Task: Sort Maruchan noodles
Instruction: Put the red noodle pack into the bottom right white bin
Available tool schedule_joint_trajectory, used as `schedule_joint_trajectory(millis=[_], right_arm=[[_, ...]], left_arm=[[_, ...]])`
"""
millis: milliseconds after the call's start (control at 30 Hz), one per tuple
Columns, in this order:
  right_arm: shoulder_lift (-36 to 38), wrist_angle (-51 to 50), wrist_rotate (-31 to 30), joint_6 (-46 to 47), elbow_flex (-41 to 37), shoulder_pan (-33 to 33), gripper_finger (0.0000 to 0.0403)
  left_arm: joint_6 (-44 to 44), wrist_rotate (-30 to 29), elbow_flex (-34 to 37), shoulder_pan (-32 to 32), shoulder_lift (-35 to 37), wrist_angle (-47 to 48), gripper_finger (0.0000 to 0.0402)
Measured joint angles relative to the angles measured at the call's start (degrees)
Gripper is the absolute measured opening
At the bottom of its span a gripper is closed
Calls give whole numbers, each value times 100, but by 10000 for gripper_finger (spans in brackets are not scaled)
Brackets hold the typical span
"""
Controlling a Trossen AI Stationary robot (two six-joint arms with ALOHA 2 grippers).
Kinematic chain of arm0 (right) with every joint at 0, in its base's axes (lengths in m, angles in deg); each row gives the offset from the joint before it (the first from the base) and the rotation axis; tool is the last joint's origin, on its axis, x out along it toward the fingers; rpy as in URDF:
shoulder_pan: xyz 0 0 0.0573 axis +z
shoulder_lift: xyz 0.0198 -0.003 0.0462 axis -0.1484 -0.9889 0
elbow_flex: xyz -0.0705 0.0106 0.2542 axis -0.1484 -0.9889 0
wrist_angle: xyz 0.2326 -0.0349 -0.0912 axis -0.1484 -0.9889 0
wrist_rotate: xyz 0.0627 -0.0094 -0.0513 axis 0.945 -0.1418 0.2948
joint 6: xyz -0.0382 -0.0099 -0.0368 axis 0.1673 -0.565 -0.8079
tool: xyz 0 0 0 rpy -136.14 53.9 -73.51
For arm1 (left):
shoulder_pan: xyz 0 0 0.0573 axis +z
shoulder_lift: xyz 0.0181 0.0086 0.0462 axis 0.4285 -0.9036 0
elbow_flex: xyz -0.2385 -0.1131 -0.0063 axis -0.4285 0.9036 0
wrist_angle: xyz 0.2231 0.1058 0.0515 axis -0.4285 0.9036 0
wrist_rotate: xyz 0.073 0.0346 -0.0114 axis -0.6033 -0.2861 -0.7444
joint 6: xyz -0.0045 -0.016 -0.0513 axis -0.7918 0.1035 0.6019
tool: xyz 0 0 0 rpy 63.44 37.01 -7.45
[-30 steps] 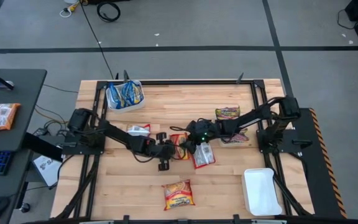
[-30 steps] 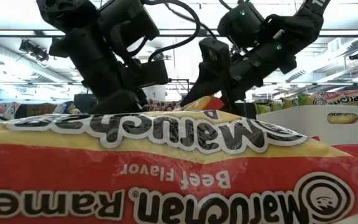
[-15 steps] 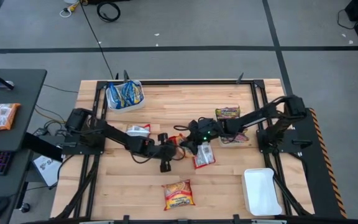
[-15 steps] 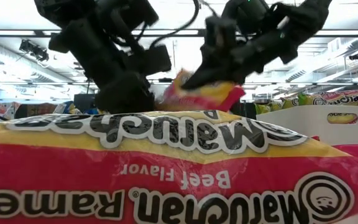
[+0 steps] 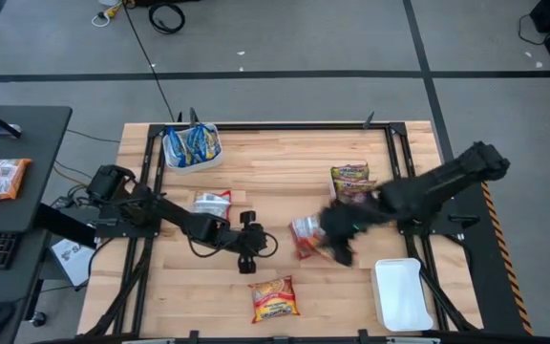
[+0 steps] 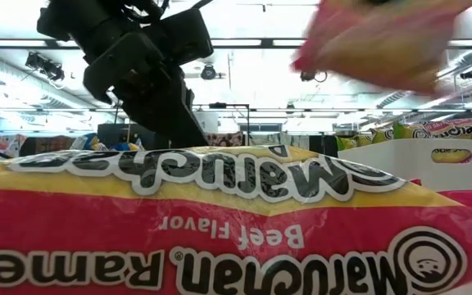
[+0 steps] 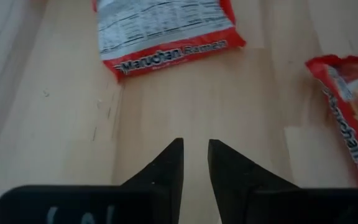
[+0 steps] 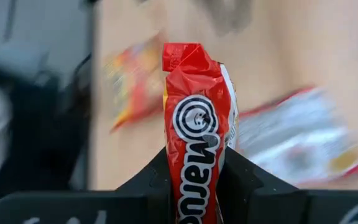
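Standing pinched between right claw [image 8: 194,186] fingers, red noodle packet [image 8: 194,124].

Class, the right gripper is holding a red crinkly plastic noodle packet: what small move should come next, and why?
Probably carry it on to the empty white rectangular tray: the right gripper pinches the red crinkly plastic noodle packet just beside that tray, whereas the other trays hold different colours.

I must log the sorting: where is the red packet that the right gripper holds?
High view: the red packet is in the right gripper, right of centre, beside the silver packet and near the empty white tray.
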Motion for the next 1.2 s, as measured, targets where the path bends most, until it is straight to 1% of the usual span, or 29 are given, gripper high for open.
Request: schedule_joint_trajectory(millis=[133,233,367,433,500,567,633,700,867,933,1000,1067,1200], right_arm=[[421,-338,-11,725,14,906,86],[715,-576,-158,1211,15,1473,86],[990,-1231,-132,1778,15,2124,87],[1066,-1749,39,2033,16,2388,87],[1082,-2371,228,2333,16,2593,87],[1073,-2967,399,2563,4,2744,87],[1048,-3190,500,2686,-95,2846,87],[990,-3116,521,2701,-244,2931,87],[768,-2411,652,2695,-700,3155,87],[637,-2306,764,2745,-816,3286,87],[491,-2304,753,2765,-879,3435,87],[357,-2311,537,2704,-903,3546,87],[114,-2213,-128,2325,-907,3652,87]], left_arm=[[99,-216,0,20,2,-52,80],[69,-376,0,52,2,-213,80],[129,-379,0,134,2,-438,80],[241,-376,0,160,2,-562,80],[360,-257,0,160,2,-712,80],[375,52,0,155,2,-901,80],[377,260,0,106,2,-1152,80],[377,304,0,37,2,-1365,80],[373,315,0,-99,2,-1691,80],[376,316,0,-128,2,-1705,80],[371,314,0,-129,2,-1699,80],[368,316,0,-102,2,-1704,80],[368,313,0,8,2,-1708,80]])
